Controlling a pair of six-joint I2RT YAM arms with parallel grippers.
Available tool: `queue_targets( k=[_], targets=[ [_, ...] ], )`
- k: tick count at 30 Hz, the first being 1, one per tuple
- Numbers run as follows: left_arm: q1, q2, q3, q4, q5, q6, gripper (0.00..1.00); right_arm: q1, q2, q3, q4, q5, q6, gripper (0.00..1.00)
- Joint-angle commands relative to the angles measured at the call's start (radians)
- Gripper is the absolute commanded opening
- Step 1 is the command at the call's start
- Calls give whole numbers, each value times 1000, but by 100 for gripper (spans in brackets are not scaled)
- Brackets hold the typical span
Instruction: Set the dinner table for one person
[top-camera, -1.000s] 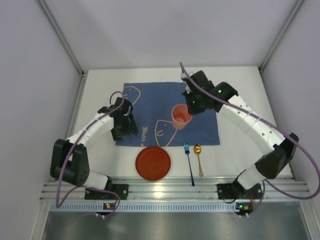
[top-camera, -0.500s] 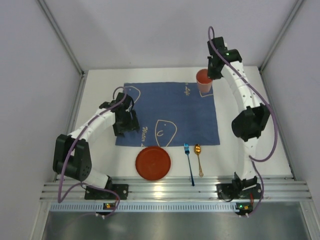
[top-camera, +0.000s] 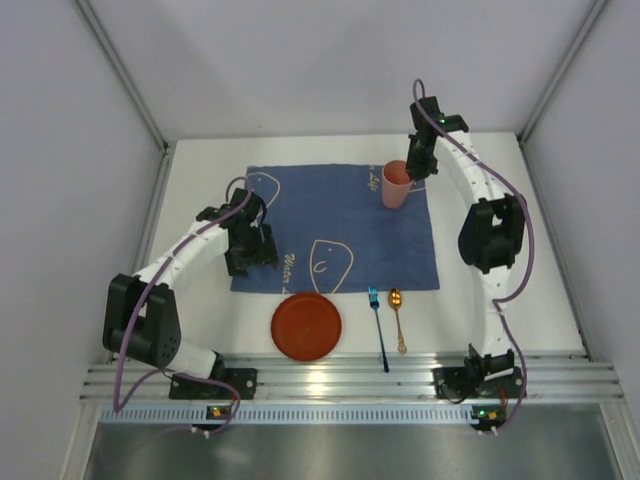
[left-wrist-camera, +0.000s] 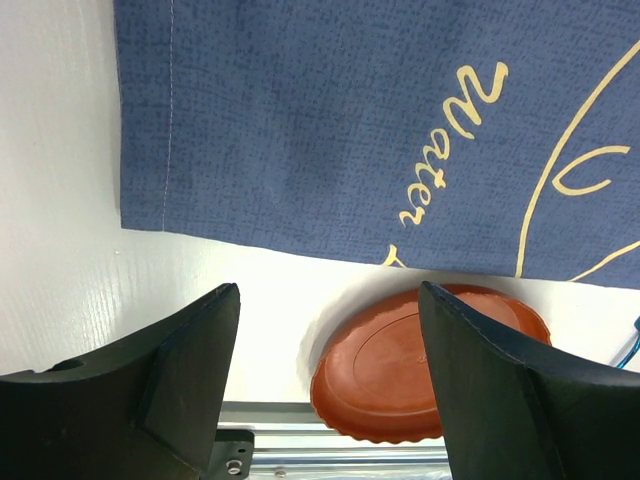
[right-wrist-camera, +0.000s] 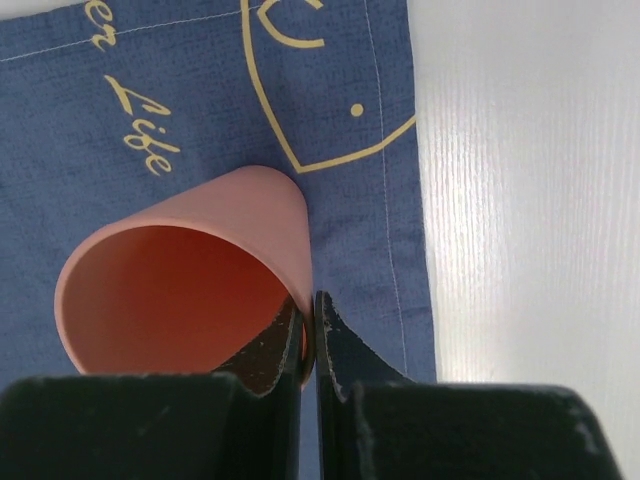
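Observation:
My right gripper (top-camera: 414, 170) (right-wrist-camera: 312, 318) is shut on the rim of a pink cup (top-camera: 396, 184) (right-wrist-camera: 190, 275), which stands at the far right corner of the blue cloth (top-camera: 335, 225) (right-wrist-camera: 200, 90). My left gripper (top-camera: 252, 262) (left-wrist-camera: 328, 350) is open and empty above the cloth's near left corner (left-wrist-camera: 350, 130). A red plate (top-camera: 306, 326) (left-wrist-camera: 430, 365) lies on the white dinner table (top-camera: 200, 310) in front of the cloth. A blue fork (top-camera: 378, 327) and a gold spoon (top-camera: 397, 318) lie side by side to the plate's right.
A ribbed aluminium rail (top-camera: 350, 378) runs along the table's near edge, also in the left wrist view (left-wrist-camera: 330, 460). Grey walls stand on the left, right and far sides. The right arm stretches along the table's right side.
My right gripper carried the cup from the cloth's middle to its far right corner and lowered it there. The left gripper barely moved.

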Motion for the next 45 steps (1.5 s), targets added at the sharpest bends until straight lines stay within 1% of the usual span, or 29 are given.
queue_targets(
  k=[1, 2, 3, 4, 5, 6, 7, 8, 11, 13, 14, 16, 17, 19, 20, 21, 22, 23, 25, 28, 31, 34, 38, 39, 40, 42, 43, 44, 45],
  targets=[
    [-2, -6, 14, -9, 11, 17, 77, -10, -11, -17, 55, -46, 32, 0],
    [-2, -3, 13, -10, 9, 18, 77, -12, -15, -12, 55, -46, 32, 3],
    [-2, 0, 11, -10, 11, 20, 77, -13, -22, -11, 58, -49, 27, 16],
    [-2, 8, 10, -10, 11, 21, 77, -15, -26, -6, 58, -57, 26, 25],
    [-2, 9, 4, -12, 40, 23, 77, -15, -31, 0, 56, -60, 23, 35],
    [-2, 9, 2, -12, 51, 23, 77, -15, -40, 5, 49, -63, 20, 50],
    [-2, 6, -1, -13, 57, 23, 77, -15, -45, 14, 44, -67, 17, 54],
    [-2, 3, -7, -14, 64, 23, 77, -15, -51, 27, 40, -69, 10, 61],
    [-2, -11, -20, -27, 86, 21, 77, -12, -98, 35, 15, -89, -5, 70],
    [-3, -25, -35, -29, 110, 21, 75, -5, -178, -12, 10, -92, -17, 72],
    [-9, -34, -55, -26, 120, 21, 74, -1, -251, -37, 15, -90, -25, 75],
    [-20, -58, -79, -21, 137, 21, 71, 2, -334, -130, 26, -90, -28, 76],
    [-38, -67, -102, -20, 149, 18, 70, 2, -414, -162, 29, -90, -25, 77],
    [-60, -90, -145, -4, 175, 5, 68, 2, -488, -254, 21, -89, -20, 78],
    [-89, -95, -159, -3, 181, -5, 67, 2, -558, -287, 13, -92, -20, 77],
    [-115, -100, -170, 6, 177, -12, 66, 4, -593, -323, 13, -95, -22, 77],
    [-141, -101, -165, 2, 166, -22, 66, 2, -629, -401, 12, -99, -23, 77],
    [-178, -103, -167, 8, 167, -46, 66, 4, -699, -440, 13, -100, -28, 77],
    [-192, -117, -190, 40, 186, -77, 66, 2, -762, -552, 13, -106, -30, 77],
    [-200, -137, -277, 87, 201, -144, 64, 1, -865, -668, 6, -106, -36, 78],
    [-207, -138, -335, 115, 174, -178, 61, -2, -945, -748, -2, -103, -37, 78],
    [-212, -129, -366, 126, 129, -183, 58, -7, -999, -788, -13, -104, -37, 78],
    [-218, -114, -401, 157, 118, -195, 55, -16, -1054, -810, -33, -98, -56, 78],
    [-223, -104, -405, 170, 121, -200, 52, -18, -1060, -811, -36, -92, -59, 78],
    [-226, -98, -408, 177, 121, -204, 46, -19, -1072, -818, -42, -87, -63, 78],
    [-241, -80, -408, 201, 124, -209, 29, -19, -1085, -830, -45, -84, -63, 78],
    [-246, -74, -408, 209, 126, -210, 11, -19, -1089, -834, -43, -87, -63, 78],
    [-258, -66, -403, 215, 135, -210, 0, -19, -1101, -839, -45, -90, -60, 78],
    [-266, -54, -392, 217, 131, -210, 0, -19, -1106, -845, -45, -99, -59, 78]
  ],
)
